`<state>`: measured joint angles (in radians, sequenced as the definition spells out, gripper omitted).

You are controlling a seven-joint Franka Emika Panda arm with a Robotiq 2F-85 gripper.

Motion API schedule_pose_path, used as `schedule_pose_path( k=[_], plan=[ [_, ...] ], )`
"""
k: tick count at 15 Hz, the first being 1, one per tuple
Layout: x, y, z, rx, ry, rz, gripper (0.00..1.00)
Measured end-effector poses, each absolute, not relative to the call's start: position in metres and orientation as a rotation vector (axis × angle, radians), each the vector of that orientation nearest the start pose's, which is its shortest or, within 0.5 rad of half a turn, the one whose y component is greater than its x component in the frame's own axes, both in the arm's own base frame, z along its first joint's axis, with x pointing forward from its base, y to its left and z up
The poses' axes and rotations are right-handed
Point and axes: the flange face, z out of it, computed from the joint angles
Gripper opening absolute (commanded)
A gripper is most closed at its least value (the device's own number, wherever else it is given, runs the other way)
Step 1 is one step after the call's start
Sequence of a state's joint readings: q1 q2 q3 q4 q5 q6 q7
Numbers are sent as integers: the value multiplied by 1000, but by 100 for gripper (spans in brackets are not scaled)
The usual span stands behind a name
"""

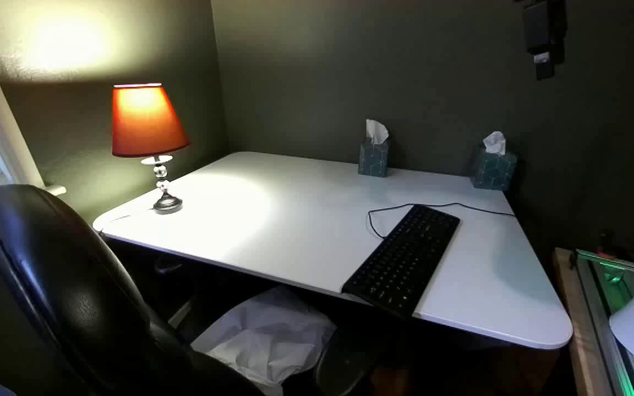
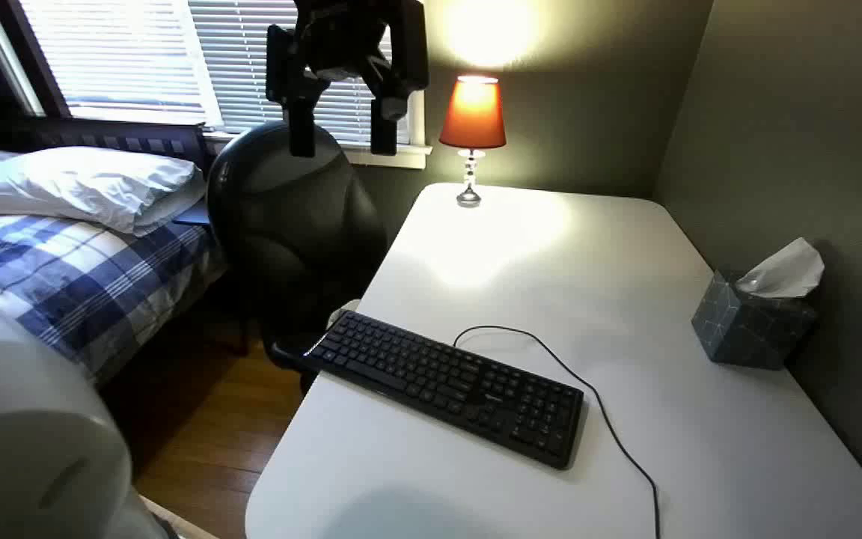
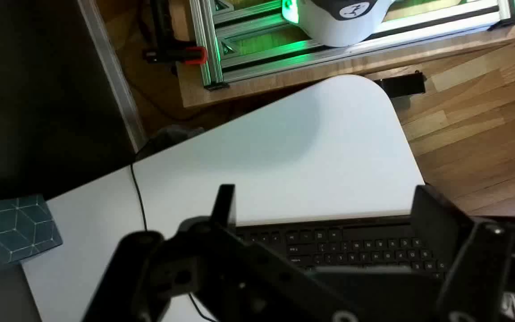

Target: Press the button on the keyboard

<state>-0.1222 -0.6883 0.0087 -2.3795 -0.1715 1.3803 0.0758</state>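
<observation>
1. Gripper (image 2: 342, 138): raised well above the desk (image 1: 273, 190), jaws spread wide apart, only air between them.
2. Keyboard (image 2: 446, 383): flat on the desk, well apart from the gripper, one end jutting past the edge, cable (image 2: 604, 417) curling away.
3. Near tissue box (image 1: 494, 170): by the wall (image 1: 322, 82), a white tissue (image 1: 495, 143) standing from its top; the rest inside is hidden.
4. Far tissue box (image 1: 373, 160): along the same wall, likewise with a tissue (image 1: 376, 132) poking up.
5. White bag (image 1: 267, 335): crumpled, below the desk's edge beside the chair (image 1: 69, 286); cannot tell what it holds.
6. Lamp (image 1: 149, 124): lit, at the desk's far end.
</observation>
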Motion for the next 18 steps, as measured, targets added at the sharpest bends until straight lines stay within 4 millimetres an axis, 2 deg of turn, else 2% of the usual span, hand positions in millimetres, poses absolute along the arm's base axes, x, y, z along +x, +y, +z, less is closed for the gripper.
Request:
schedule_pose_path(
  k=[8,10,13,18],
  plan=[
    [302,-54,538,-3254,318,520,100],
    [307,-51,532,-3258,293,526,100],
    [324,-39,512,-3276,205,498,100],
    [353,-16,463,-3296,-41,415,100]
  ],
)
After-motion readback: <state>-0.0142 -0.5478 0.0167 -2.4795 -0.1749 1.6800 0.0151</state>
